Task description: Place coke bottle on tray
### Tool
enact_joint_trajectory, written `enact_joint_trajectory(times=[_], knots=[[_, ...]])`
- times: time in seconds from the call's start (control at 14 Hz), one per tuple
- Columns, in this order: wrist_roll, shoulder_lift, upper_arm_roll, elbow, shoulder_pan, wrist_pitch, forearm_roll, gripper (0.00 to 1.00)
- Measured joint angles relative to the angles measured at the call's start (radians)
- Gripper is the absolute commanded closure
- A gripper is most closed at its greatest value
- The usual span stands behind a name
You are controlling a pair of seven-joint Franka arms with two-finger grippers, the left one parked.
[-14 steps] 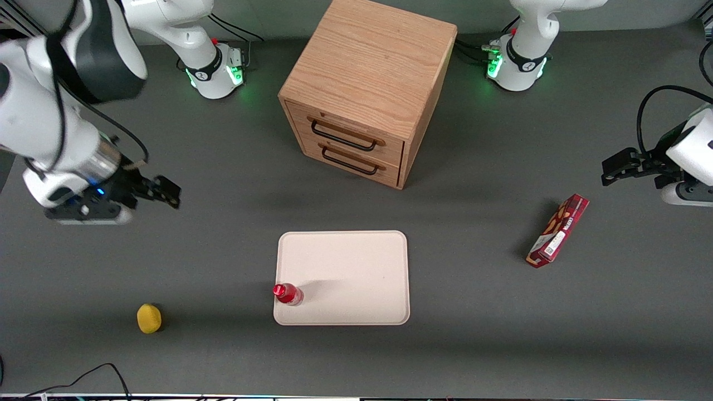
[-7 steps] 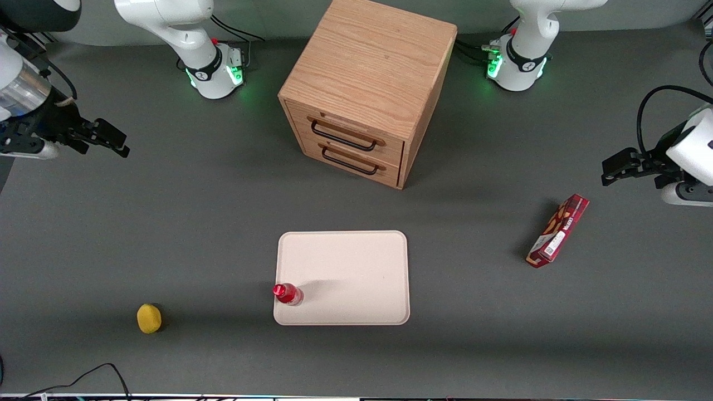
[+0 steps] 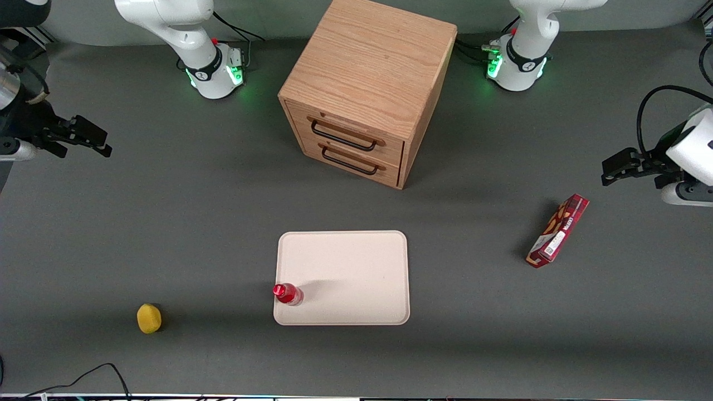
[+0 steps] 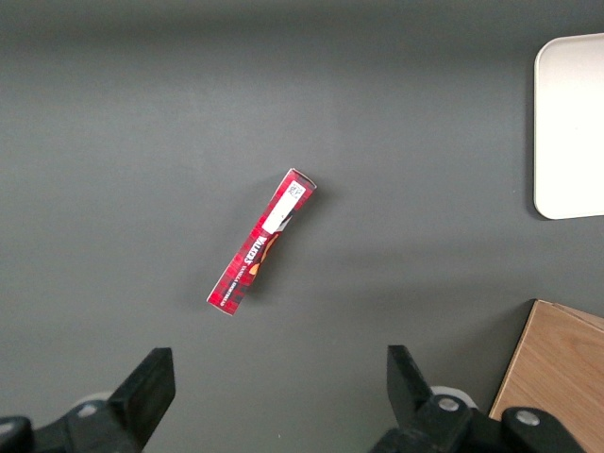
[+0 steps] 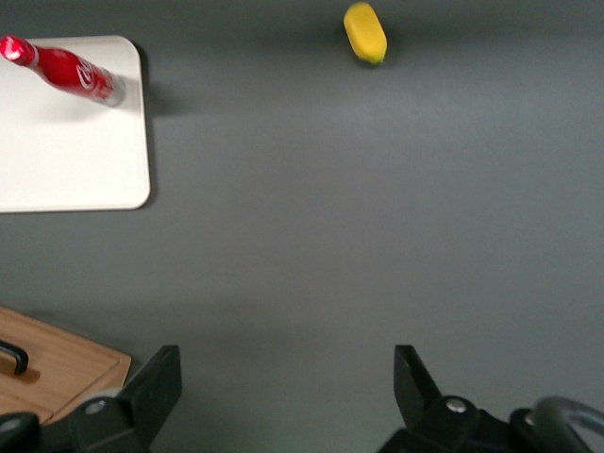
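**Coke bottle upright on tray corner**

The glossy red coke bottle [image 3: 288,293] stands on the pale, round-cornered tray [image 3: 356,267], at its corner nearest the lemon [image 3: 149,318]. The gripper [image 3: 83,136] hangs at the working arm's end of the matte grey worktop [image 3: 195,223], fingers [image 5: 156,387] spread and empty. A wood-grain drawer cabinet [image 3: 365,83] and a red snack box [image 3: 558,230] lie well apart.

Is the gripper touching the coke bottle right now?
Apart. The front view shows the open gripper at the working arm's end of the table, with bare table between it and the coke bottle, which stands on the tray.
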Motion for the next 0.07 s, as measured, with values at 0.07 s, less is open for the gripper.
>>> enact_joint_trajectory(times=[0.07], knots=[[-0.001,0.029,0.047,0.040,-0.048,-0.024,0.000,0.00]])
